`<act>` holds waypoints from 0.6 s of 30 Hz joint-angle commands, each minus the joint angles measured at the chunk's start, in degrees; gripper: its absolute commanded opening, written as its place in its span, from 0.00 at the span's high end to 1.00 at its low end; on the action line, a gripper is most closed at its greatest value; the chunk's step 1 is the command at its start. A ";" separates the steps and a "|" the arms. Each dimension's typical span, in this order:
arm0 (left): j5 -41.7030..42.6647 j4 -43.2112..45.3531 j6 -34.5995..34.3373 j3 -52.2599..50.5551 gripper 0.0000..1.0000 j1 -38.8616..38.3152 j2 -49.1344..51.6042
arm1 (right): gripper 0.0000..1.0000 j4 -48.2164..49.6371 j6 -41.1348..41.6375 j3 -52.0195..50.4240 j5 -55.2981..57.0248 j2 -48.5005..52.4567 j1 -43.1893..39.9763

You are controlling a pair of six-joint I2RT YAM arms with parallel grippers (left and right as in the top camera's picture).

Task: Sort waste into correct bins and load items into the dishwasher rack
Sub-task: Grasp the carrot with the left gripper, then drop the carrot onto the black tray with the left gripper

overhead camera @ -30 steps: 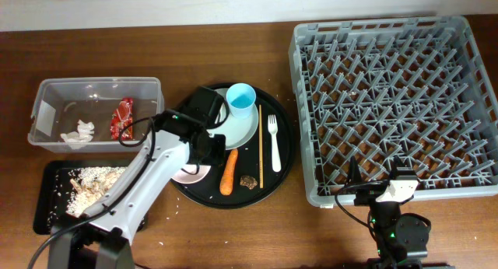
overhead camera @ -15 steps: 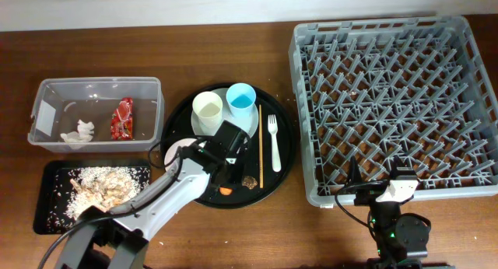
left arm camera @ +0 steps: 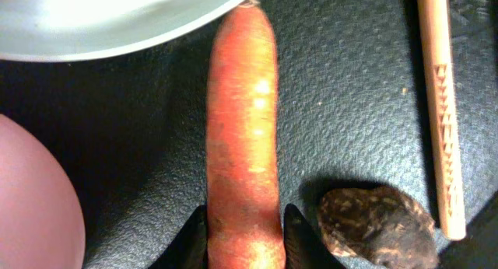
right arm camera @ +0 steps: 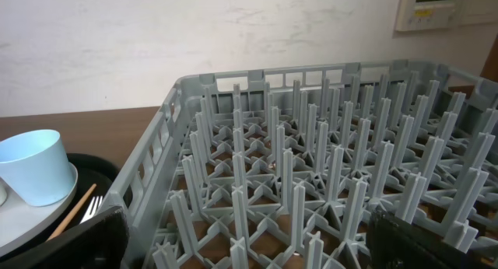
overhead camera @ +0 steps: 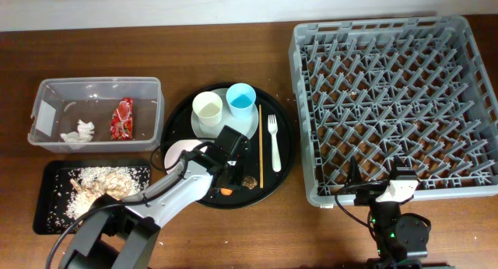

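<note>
No brand or label can be read. The print on the shiny red snack wrapper [overhead camera: 122, 117] is too small to make out. The thin wooden stick [left arm camera: 440, 113] carries only a pressed row of small triangles.

In the left wrist view the orange carrot [left arm camera: 243, 129] runs straight up and down the frame. Its blunt upper end touches the rim of the pale round plate [left arm camera: 101, 20], and its lower end sits between the fingers of the left gripper [left arm camera: 245, 242]. The jaws press on both sides of the carrot, grasping it. The stick lies parallel to the carrot at the right edge. The small brown lump [left arm camera: 377, 226] sits between them, lower right. The small pale pink bowl [left arm camera: 31, 199] curves in at lower left.

From overhead, only the carrot's orange tip shows below the gripper, on the large round black tray [overhead camera: 272, 183] at centre. The cream cup [overhead camera: 208, 110] and light blue cup [overhead camera: 241, 98] stand upright on the plate. The white plastic fork [overhead camera: 274, 141] lies right of the stick, tines toward the top of the frame.

The wrapper and crumpled white tissue [overhead camera: 79, 131] lie in the clear tub [overhead camera: 97, 84] at upper left. Rice-like scraps [overhead camera: 97, 183] cover the shallow black tray [overhead camera: 47, 214] below it.

The right gripper [right arm camera: 245, 222] has its jaws spread wide, holding nothing, by the near rim of the grey dishwasher rack [right arm camera: 296, 191], which fills the right side.
</note>
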 commanded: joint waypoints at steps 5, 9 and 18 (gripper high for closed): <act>-0.37 -11.45 0.37 9.57 0.97 -0.07 -1.60 | 0.01 -0.26 0.24 -0.37 0.66 -0.28 0.31; -0.39 -19.06 0.11 16.06 1.00 0.87 -9.68 | 0.01 -0.26 0.24 -0.37 0.66 -0.28 0.31; -8.02 -35.98 -22.95 12.96 1.00 45.29 -25.05 | 0.01 -0.26 0.24 -0.37 0.66 -0.28 0.31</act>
